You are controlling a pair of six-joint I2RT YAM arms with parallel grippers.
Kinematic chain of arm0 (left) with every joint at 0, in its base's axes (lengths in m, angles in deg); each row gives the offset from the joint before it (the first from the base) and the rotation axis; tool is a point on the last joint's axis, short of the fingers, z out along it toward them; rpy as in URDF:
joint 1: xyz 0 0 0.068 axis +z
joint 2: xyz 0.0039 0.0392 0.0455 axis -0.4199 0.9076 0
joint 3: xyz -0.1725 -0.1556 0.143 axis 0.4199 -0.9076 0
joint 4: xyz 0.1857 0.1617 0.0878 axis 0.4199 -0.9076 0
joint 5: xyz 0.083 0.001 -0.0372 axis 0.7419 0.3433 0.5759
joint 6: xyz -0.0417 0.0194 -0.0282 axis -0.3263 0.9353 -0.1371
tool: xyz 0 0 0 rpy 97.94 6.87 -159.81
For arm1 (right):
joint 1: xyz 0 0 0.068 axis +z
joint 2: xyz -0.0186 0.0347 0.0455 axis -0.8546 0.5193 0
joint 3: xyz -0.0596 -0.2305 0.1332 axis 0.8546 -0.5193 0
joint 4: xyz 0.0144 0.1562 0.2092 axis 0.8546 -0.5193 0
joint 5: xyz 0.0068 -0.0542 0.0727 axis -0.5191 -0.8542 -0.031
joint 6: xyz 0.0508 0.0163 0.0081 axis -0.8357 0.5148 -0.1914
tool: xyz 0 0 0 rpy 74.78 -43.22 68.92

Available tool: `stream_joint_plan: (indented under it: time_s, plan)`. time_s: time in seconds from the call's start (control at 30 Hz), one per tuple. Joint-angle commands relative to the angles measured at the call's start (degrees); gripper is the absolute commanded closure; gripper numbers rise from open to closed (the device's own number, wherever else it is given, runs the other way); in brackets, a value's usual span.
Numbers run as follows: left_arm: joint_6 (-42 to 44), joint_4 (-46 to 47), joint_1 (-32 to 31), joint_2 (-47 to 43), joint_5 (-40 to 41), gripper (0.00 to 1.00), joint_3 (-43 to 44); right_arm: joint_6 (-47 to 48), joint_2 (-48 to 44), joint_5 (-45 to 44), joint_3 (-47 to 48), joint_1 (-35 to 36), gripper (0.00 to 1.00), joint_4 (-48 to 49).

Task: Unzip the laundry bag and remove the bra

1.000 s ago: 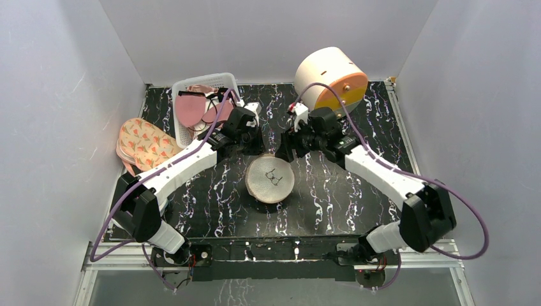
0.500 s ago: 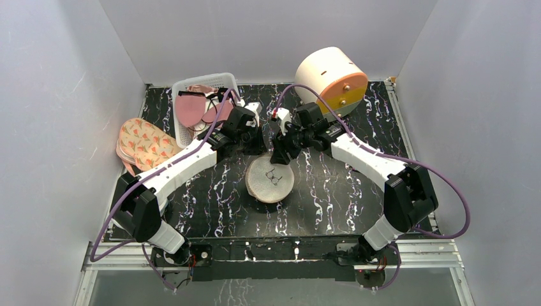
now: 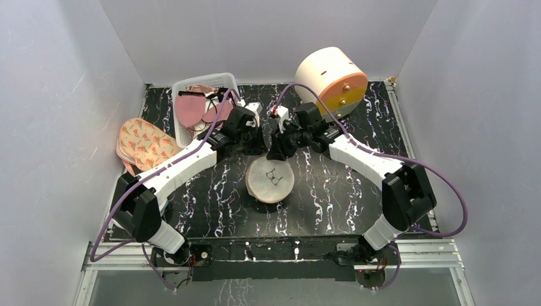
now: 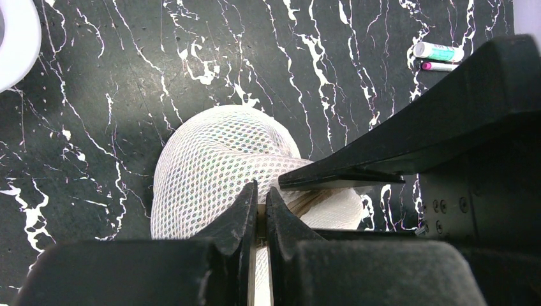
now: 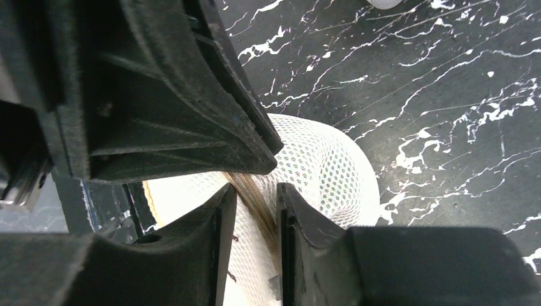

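The laundry bag (image 3: 270, 180) is a round white mesh pouch on the black marbled table. A small dark drawing is on its top; the bra itself is hidden. My left gripper (image 3: 254, 145) is at the bag's far edge. In the left wrist view it (image 4: 261, 196) is shut on a fold of the mesh bag (image 4: 214, 159) beside the tan zipper (image 4: 317, 201). My right gripper (image 3: 277, 149) is close beside it. In the right wrist view it (image 5: 256, 196) is slightly open and straddles the zipper (image 5: 254, 199) on the bag (image 5: 319, 162).
A white basket (image 3: 222, 81) with pink items stands at the back left. A floral cloth (image 3: 144, 144) lies left of it. A cream and orange drum (image 3: 332, 75) stands at the back right. Two markers (image 4: 440, 56) lie on the table.
My right gripper has moved left to the bag's far edge, beside the left gripper. The left arm and the bag have stayed in place.
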Motion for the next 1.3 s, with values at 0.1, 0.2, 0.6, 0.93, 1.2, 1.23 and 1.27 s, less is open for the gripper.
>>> stream_joint_plan:
  time_s: [0.1, 0.2, 0.6, 0.93, 1.2, 1.23, 1.27]
  plan:
    - [0.56, -0.31, -0.11, -1.42, -0.56, 1.00, 1.41, -4.13, -0.64, 0.05, -1.16, 0.21, 0.84, 5.17]
    - [0.56, -0.72, -0.10, -1.52, -0.03, 1.00, 1.55, -6.32, -2.82, -1.97, -4.05, 0.24, 0.91, 8.12]
    - [-0.01, -1.36, 1.76, -5.06, 3.13, 1.00, -2.00, -31.86, -16.30, -22.49, -24.45, -2.74, 1.00, 22.35]
    - [-4.70, 0.93, 7.47, -10.34, 0.37, 1.00, -9.37, -67.62, -37.22, -32.32, -55.33, -4.63, 1.00, 46.35]
    - [-4.48, 1.04, 7.89, -10.10, -2.47, 1.00, -8.59, -44.28, -38.93, -31.62, -41.29, -4.45, 0.58, 20.88]
    - [-4.18, 0.97, 7.89, -10.01, -2.90, 1.00, -8.23, -40.93, -39.15, -32.18, -39.95, -4.49, 0.53, 18.42]
    - [-3.73, 0.99, 7.93, -9.87, -3.29, 1.00, -7.97, -37.67, -39.44, -32.88, -38.47, -4.47, 0.47, 15.84]
